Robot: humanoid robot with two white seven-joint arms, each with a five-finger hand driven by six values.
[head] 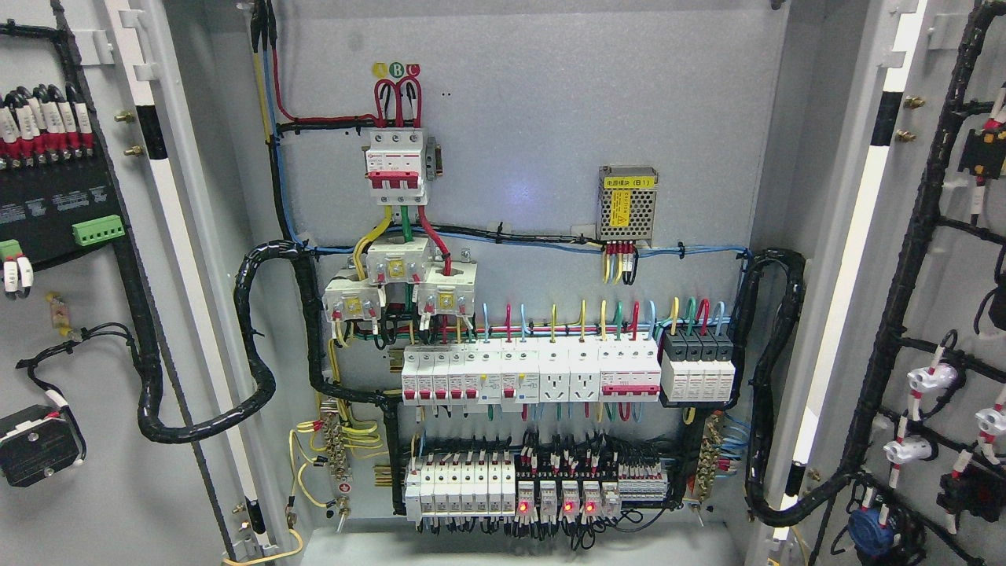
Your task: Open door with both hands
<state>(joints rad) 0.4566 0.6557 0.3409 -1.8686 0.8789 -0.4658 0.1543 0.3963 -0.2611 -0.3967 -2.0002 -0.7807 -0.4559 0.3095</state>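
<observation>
Grey cabinet back panel (550,118) fills view, wiring and breakers mounted on it. Left door (94,440) swung wide, left of panel, black cable loop (251,330) running to it. Main breaker (397,167) upper middle of panel. Right door (943,314) also wide open, right of panel. No robot hands in view; finger state cannot be told. Judgement: doors fully open, so only keep arms clear of cables.

Cabinet doors, open: two, left (94,314) and right (943,275). Three-pole main breaker (397,167): one. Current transformers (401,284): three. Perforated power supply (627,203): one. Lit red indicators (523,508): three.
</observation>
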